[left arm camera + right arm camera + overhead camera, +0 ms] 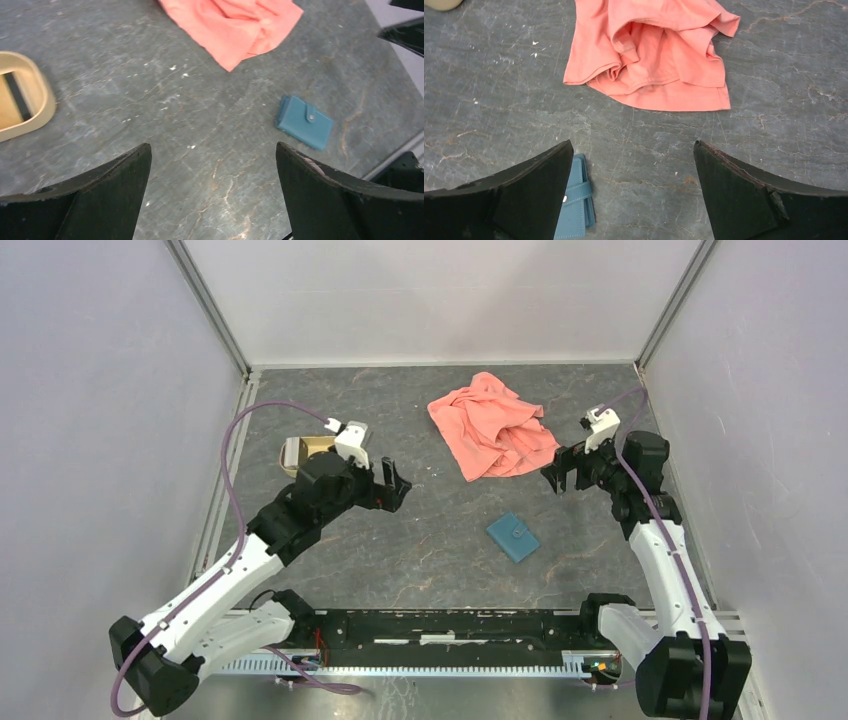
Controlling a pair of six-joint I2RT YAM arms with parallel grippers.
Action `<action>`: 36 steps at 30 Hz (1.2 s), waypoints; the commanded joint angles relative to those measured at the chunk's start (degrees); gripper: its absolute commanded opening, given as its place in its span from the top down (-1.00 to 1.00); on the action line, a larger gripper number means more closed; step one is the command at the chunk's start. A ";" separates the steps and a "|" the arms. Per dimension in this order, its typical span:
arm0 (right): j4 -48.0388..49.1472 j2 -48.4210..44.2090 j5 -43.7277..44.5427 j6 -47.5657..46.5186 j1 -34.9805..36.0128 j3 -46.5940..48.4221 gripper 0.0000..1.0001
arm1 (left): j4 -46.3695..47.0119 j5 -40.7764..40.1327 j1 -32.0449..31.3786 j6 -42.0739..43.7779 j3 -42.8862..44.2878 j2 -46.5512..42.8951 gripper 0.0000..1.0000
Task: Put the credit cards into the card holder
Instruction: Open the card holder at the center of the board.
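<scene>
Your left gripper [212, 150] spread wide, empty, card holder [304, 122] shut, ahead to its right, credit card [11, 97] in tan tray [46, 102] to its left, your right gripper [631, 147] likewise agape, holder partly hidden behind one finger.

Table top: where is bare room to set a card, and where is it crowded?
Bare: between tan tray and pink cloth, and the near strip from card holder to the arm bases. Crowded: left arm overhangs the tray; right arm sits beside the cloth.

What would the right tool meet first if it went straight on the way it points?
The right tool would likely meet the pink cloth; depth is hard to judge. The card holder lies off its line.
</scene>
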 commanded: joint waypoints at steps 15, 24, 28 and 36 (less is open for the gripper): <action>3.81 0.55 -16.72 -23.44 0.00 -3.04 -0.96 | 43.88 13.39 -4.42 -33.68 -18.09 9.37 -0.99; -10.37 8.98 -7.98 -40.96 12.41 -4.97 -0.83 | 47.24 10.27 -5.30 -43.41 -22.68 15.77 -0.93; -11.54 9.76 -5.00 -43.58 20.19 -7.24 -0.53 | 47.93 7.52 -7.70 -45.02 -21.77 19.63 -0.78; -9.84 11.11 1.61 -42.97 24.14 -9.63 0.07 | 50.60 4.82 -12.27 -46.43 -19.49 28.53 -0.65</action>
